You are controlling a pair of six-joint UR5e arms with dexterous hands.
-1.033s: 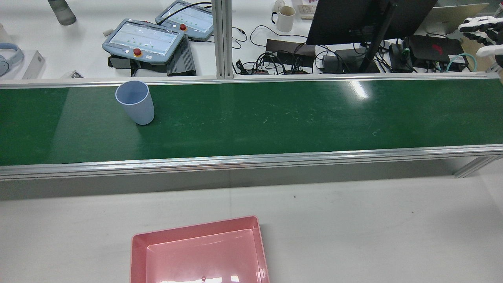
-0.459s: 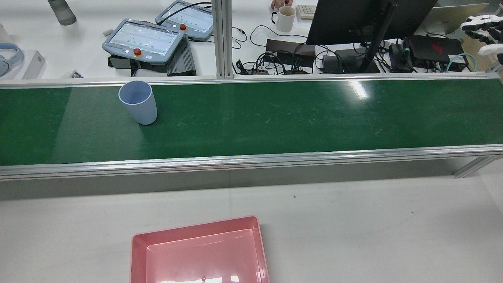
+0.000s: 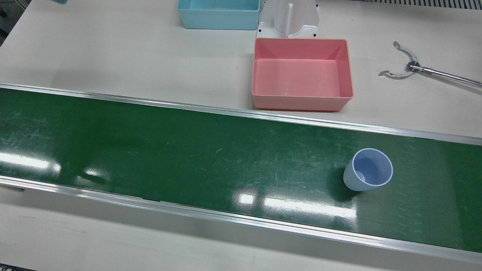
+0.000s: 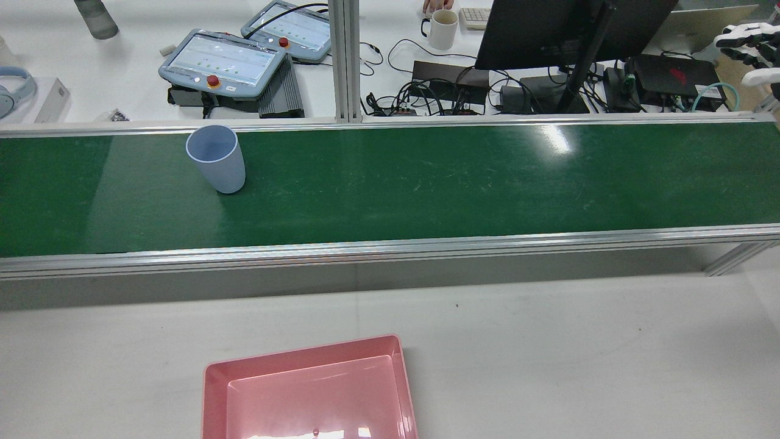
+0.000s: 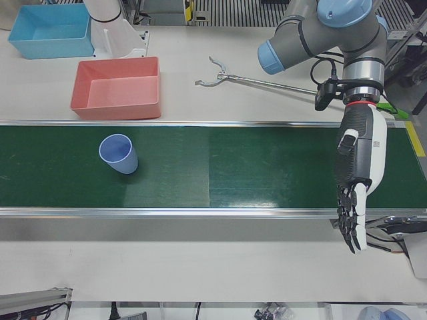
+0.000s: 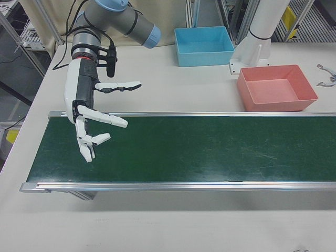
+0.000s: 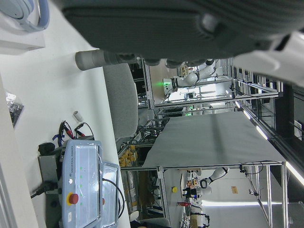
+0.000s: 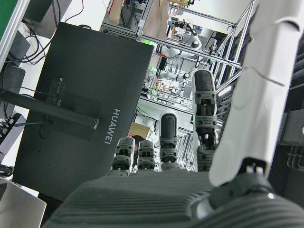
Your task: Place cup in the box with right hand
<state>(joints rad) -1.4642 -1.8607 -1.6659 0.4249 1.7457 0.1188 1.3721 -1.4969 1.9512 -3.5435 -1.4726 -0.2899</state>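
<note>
**A:** On the green belt [image 3: 188,150], toward the robot's left end, stands the pale blue cup [image 3: 368,174], upright, mouth open to the ceiling. The left-front view has it too [image 5: 119,153], alone on the belt with nothing touching it.

**B:** And the right hand [image 6: 86,118]?

**A:** At the opposite end of the belt, hanging above it from its arm, fingers [image 6: 102,121] spread wide and pointing down and out, holding nothing. The rear view catches only its fingertips at the right edge [image 4: 746,46]. Cup and right hand are well apart, nearly the whole belt between them.

**B:** What about the box?

**A:** The pink box [image 3: 301,73] sits on the white table [image 3: 113,52] on the robot's side of the belt, empty, just off the belt's rail. Slightly toward the belt's middle from the cup, not directly behind it. A blue box [image 3: 219,14] sits farther along, near a white pedestal.

**B:** Left hand?

**A:** The left hand [image 5: 357,183] hangs over the belt's near rail at its own end, fingers straight down, close together, gripping nothing. Also well clear of the cup. A metal tong-like tool [image 3: 418,69] lies on the table behind it.
</note>
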